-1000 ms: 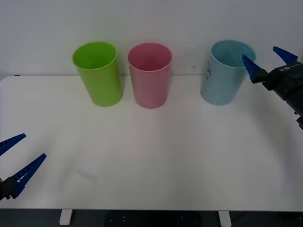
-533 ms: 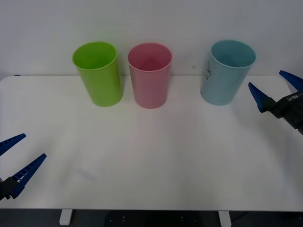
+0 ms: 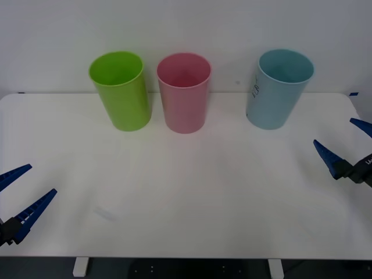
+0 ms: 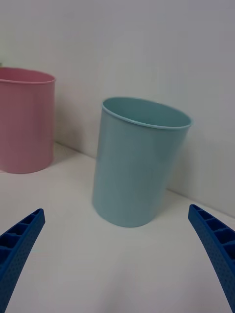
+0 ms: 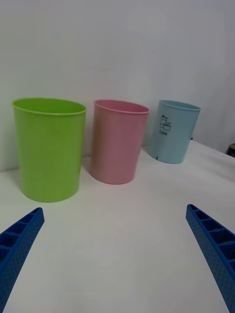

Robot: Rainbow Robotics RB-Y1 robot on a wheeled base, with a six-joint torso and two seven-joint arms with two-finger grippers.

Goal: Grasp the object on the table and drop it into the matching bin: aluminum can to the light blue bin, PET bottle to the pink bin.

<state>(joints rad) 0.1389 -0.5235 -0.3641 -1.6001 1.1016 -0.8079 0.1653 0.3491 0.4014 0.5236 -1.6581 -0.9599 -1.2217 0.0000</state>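
Across the front view, the white table [image 3: 186,197] runs wide with rounded corners, backed by a plain pale wall. Along its far side stand three tall tapered bins: a lime green bin [image 3: 120,91] at the left, the pink bin [image 3: 184,93] just beside it, and the light blue bin [image 3: 276,89] further right, apart from the other two, with a small dark mark on its side. No can lies on the tabletop, and I cannot tell from this view what is inside the bins. The left gripper [image 3: 17,196] sits at the near left corner with its blue ribbed fingers spread apart and nothing between them. The right gripper [image 3: 345,142] hangs at the right edge, nearer than the light blue bin, fingers likewise parted and holding nothing.

In the right wrist view, the light blue bin [image 4: 138,169] stands straight ahead on the white surface, leaning in the picture, with the pink bin [image 4: 25,128] beyond it; the two blue fingers [image 4: 18,244] are wide apart.

In the left wrist view, the lime green bin [image 5: 47,148], the pink bin [image 5: 118,141] and the light blue bin [image 5: 174,131] stand in a row against the wall, the last printed with a can symbol and the word CAN. The fingers [image 5: 214,250] are spread.
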